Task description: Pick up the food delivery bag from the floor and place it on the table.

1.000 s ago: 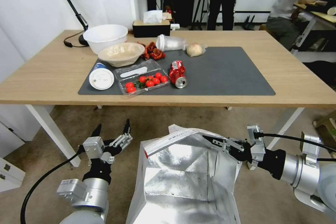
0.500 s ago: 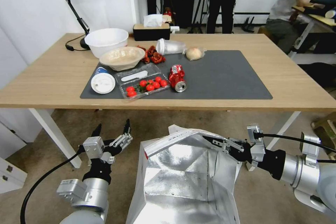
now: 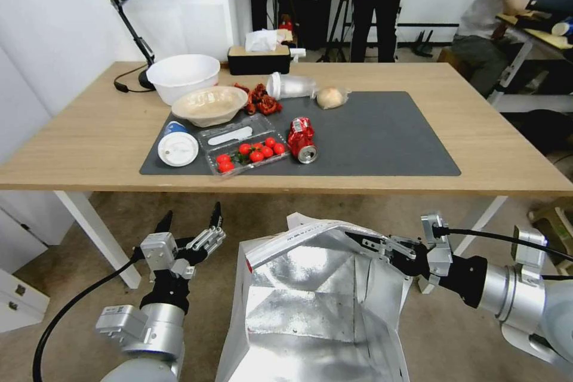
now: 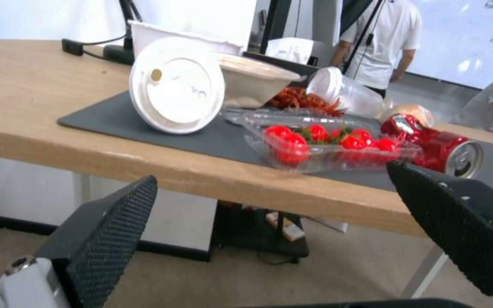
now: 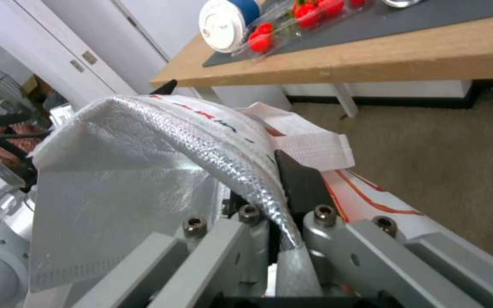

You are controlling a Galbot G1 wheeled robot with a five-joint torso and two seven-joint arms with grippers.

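Observation:
The food delivery bag (image 3: 310, 292) hangs open in front of me, its silver foil lining facing up and a white handle (image 5: 309, 141) folded over its rim. My right gripper (image 3: 358, 239) is shut on the bag's top edge (image 5: 144, 162) from the right, with the foil pinched between its fingers (image 5: 298, 184). My left gripper (image 3: 190, 219) stands open and holds nothing, just left of the bag and apart from it. Ahead is the table (image 3: 77, 137), higher than the bag's rim, over the carpeted floor (image 3: 250, 209). The bag's base is out of view.
The left half of the dark mat (image 3: 382, 137) holds bowls (image 3: 182, 74), a lidded cup (image 3: 177, 148), a tomato box (image 3: 248, 149), a crushed can (image 3: 301, 138) and a plastic cup (image 3: 289, 86). The mat's right half is bare but for a bun at its back. White table legs (image 3: 98, 233) stand on either side of the bag.
The table has slid lower and slightly smaller in the head view, a camera shift. Both grippers and the bag keep the same places in the picture.

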